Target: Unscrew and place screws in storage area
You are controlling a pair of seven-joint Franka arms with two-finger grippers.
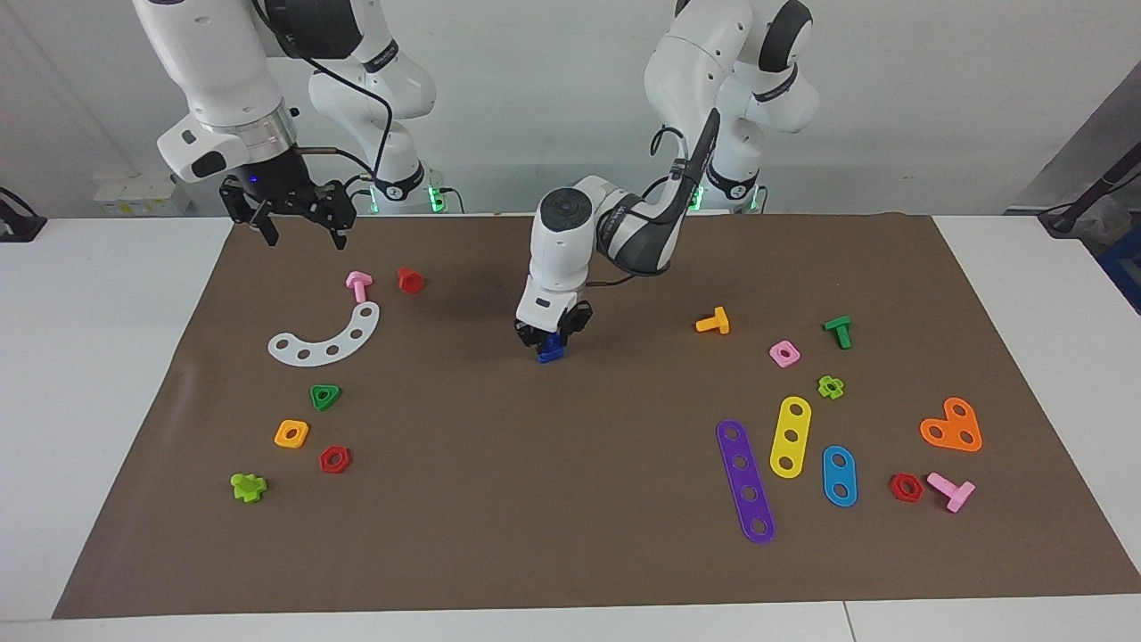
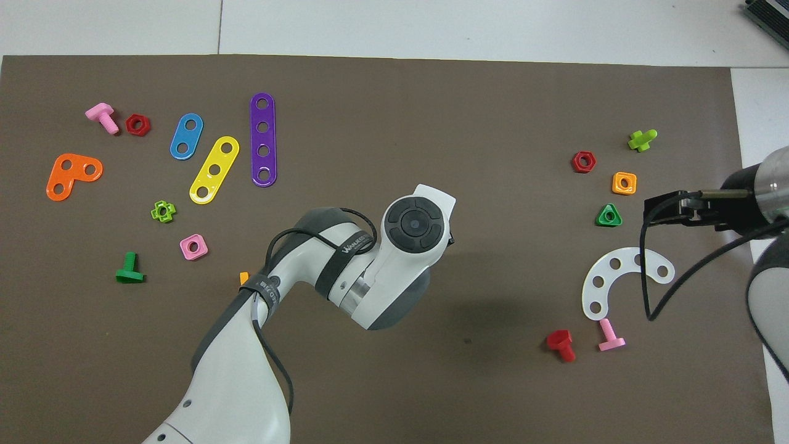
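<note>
My left gripper point(image 1: 553, 335) is down on the mat in the middle of the table, shut on a small blue piece point(image 1: 552, 349). The part I see below the fingers is the shaft of a blue screw. The blue screw's triangular head is hidden between the fingers. In the overhead view the left arm's wrist point(image 2: 414, 225) covers the gripper and the blue piece. My right gripper point(image 1: 303, 234) is open and empty, raised over the mat's edge at the right arm's end; it also shows in the overhead view point(image 2: 654, 209). The storage area is plain brown mat point(image 1: 553, 499).
Near the right arm lie a white curved strip point(image 1: 330, 339), a pink screw point(image 1: 358, 285), a red screw point(image 1: 410, 279), a green triangular nut point(image 1: 325, 396), an orange nut point(image 1: 291, 433) and a red nut point(image 1: 334, 459). Toward the left arm's end lie coloured strips point(image 1: 745, 480), screws and nuts.
</note>
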